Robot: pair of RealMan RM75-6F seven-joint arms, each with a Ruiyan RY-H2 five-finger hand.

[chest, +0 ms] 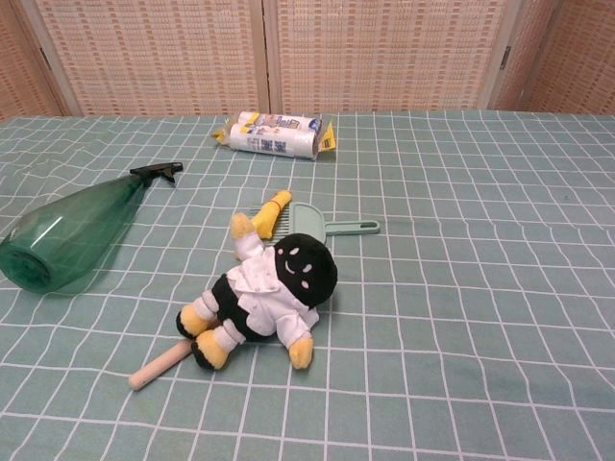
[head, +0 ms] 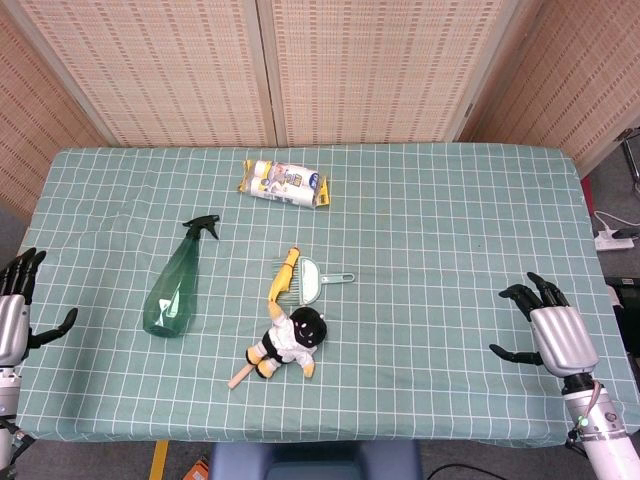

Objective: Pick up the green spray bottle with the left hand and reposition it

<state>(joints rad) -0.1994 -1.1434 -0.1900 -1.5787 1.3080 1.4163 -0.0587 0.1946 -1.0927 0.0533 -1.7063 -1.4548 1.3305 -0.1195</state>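
Note:
The green spray bottle (head: pixel 176 283) lies on its side on the checked cloth, left of centre, black nozzle pointing to the far side; the chest view shows the green spray bottle (chest: pixel 72 231) at its left edge. My left hand (head: pixel 18 305) hovers at the table's left edge, fingers spread, holding nothing, well to the left of the bottle. My right hand (head: pixel 548 330) hovers near the right edge, fingers apart and empty. Neither hand appears in the chest view.
A plush doll (head: pixel 290 339) lies near the centre front on a wooden stick (chest: pixel 161 364). Beside it sit a small green brush (head: pixel 312 279) and a yellow object (head: pixel 284 273). A wrapped pack of rolls (head: pixel 285 184) lies further back.

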